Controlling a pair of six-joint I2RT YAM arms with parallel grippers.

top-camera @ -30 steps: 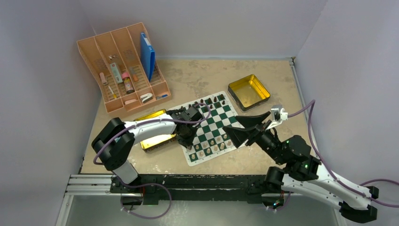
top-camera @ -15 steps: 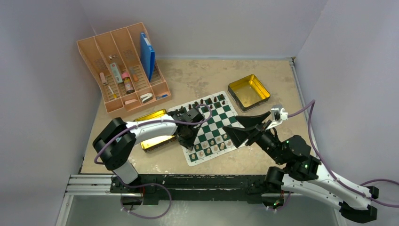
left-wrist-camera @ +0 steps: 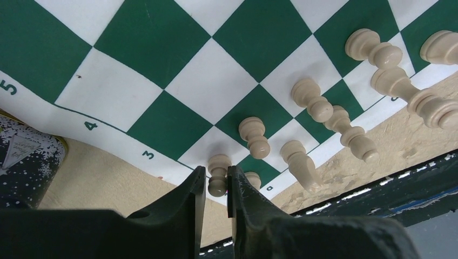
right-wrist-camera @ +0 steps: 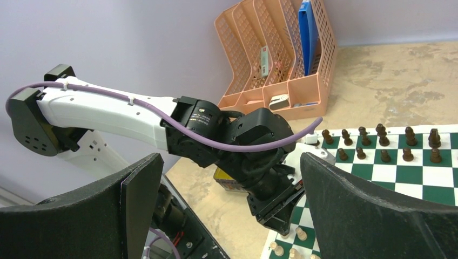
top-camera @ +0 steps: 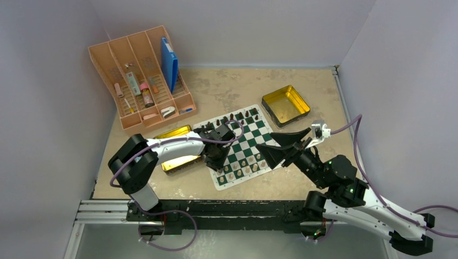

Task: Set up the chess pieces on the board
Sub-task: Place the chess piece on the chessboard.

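The green and white board [top-camera: 247,141] lies mid-table. Tan chess pieces [top-camera: 241,166] stand in its two near rows, and dark pieces [top-camera: 241,115] line the far edge. My left gripper [top-camera: 216,158] is low over the board's near-left corner. In the left wrist view [left-wrist-camera: 214,186] its jaws are slightly open around the head of a tan pawn [left-wrist-camera: 219,174] that stands upright on a white square by the border. Several more tan pieces [left-wrist-camera: 313,102] stand beside it. My right gripper [top-camera: 274,144] hangs wide open and empty above the board's right edge, as the right wrist view [right-wrist-camera: 229,162] also shows.
A pink desk organizer [top-camera: 143,75] stands at the back left. One gold tin [top-camera: 285,105] sits beyond the board on the right. Another gold tin [top-camera: 174,162] lies left of the board under my left arm. The table's front rail [top-camera: 216,208] runs close to the board's near corner.
My left gripper has edged slightly along the board's near-left corner. My right arm has not moved.
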